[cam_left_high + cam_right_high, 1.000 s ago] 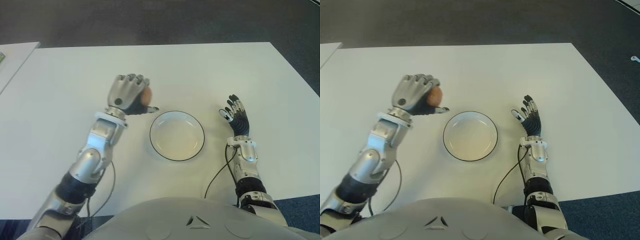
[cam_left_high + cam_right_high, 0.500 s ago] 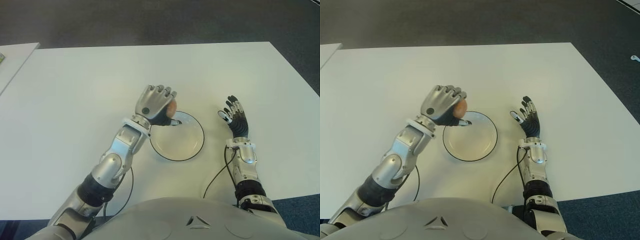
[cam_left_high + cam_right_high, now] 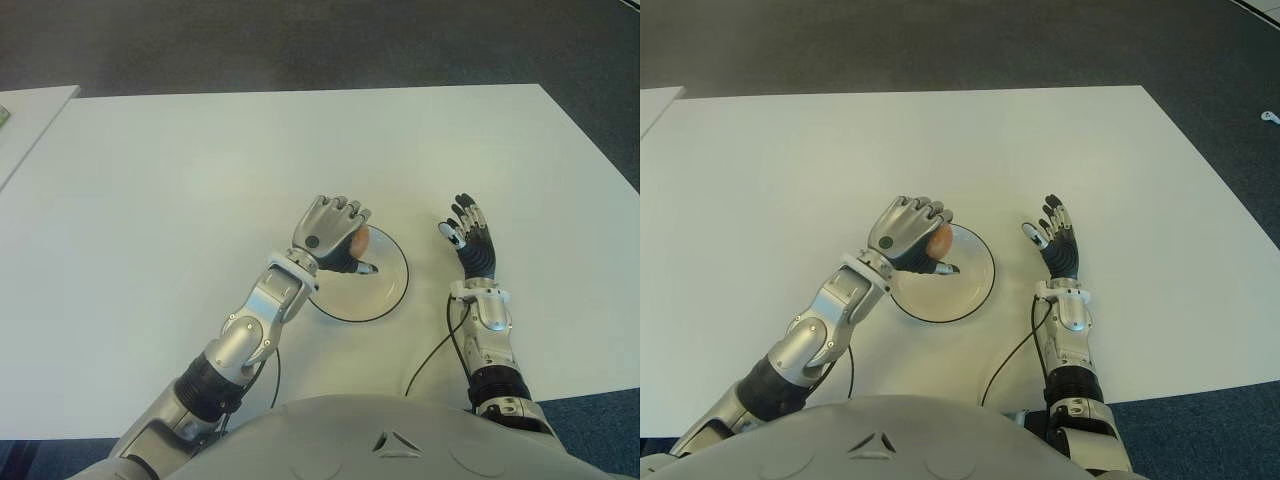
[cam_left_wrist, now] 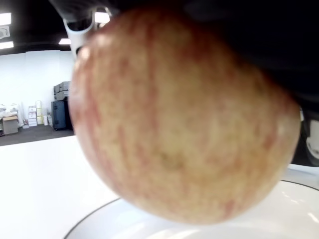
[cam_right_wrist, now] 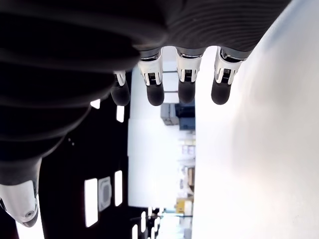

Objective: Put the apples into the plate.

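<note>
Red-streaked and round, the smooth yellow apple (image 4: 179,124) is gripped by the curled metal left hand (image 3: 333,236) over the white, dark-rimmed round plate (image 3: 392,290), while the right hand (image 3: 470,235) is held open beside it.

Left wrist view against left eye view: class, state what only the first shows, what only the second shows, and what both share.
Only the left wrist view shows the apple's streaked red-yellow skin close up, and a room with boxes beyond the table. Only the left eye view shows the left hand from above, closed around the apple over the plate's far-left part, the whole round plate, the white table, and the right hand, fingers spread, to the plate's right. Both show the apple held above the plate, not yet released.
</note>
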### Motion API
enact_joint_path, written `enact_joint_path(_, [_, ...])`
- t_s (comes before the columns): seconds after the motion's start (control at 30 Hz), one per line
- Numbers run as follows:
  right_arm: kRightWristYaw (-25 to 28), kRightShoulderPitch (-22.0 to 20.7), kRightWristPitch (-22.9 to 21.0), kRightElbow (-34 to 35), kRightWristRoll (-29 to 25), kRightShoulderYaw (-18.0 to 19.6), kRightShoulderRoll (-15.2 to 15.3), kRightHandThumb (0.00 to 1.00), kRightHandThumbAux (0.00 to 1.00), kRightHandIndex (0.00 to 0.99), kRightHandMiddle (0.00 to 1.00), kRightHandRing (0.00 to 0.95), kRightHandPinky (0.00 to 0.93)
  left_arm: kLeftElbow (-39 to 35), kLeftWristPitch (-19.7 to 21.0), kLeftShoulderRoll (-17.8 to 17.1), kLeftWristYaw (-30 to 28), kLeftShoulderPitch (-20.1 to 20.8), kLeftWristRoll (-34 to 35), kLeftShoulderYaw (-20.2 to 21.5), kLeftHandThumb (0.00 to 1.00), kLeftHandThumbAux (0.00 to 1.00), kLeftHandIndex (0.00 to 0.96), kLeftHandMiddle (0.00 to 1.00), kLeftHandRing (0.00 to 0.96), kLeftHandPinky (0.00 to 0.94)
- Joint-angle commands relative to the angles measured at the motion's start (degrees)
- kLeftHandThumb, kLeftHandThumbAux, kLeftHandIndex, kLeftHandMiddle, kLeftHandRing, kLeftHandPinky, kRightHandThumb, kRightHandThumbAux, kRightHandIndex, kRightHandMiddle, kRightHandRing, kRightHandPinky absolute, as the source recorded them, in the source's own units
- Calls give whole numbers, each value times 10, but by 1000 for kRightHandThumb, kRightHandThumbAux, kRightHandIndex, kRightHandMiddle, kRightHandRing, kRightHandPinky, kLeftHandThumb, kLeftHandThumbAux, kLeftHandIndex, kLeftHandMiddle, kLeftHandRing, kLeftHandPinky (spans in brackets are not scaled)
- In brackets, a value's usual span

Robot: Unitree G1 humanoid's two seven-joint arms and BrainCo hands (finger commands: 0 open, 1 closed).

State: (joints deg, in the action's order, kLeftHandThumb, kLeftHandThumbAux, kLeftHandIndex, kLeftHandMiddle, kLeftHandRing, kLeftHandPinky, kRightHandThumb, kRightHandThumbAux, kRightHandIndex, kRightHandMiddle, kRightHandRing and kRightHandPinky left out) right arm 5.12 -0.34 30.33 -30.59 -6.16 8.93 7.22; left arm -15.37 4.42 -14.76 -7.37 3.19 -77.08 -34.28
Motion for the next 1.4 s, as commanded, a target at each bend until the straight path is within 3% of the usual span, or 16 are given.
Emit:
enact_joint_path(0.03, [5,56,-58,-32,-3,-11,-27,132,566,25,35,0,0,31,-11,3,27,19,-1,-7,856,662,408,534,834,808])
enact_joint_path(0.63, [4,59,-70,-18,-7,-7,-33,156,555,36,29,0,0,108,-9,26,61,26,14,-27,853,662,408,519,809,800])
enact_joint_path(1.4, [17,53,-58,-27,-18,-5,-38,161,571,32,7,0,0,142,0,22,47,22,66,-31,855,662,406,538,831,830])
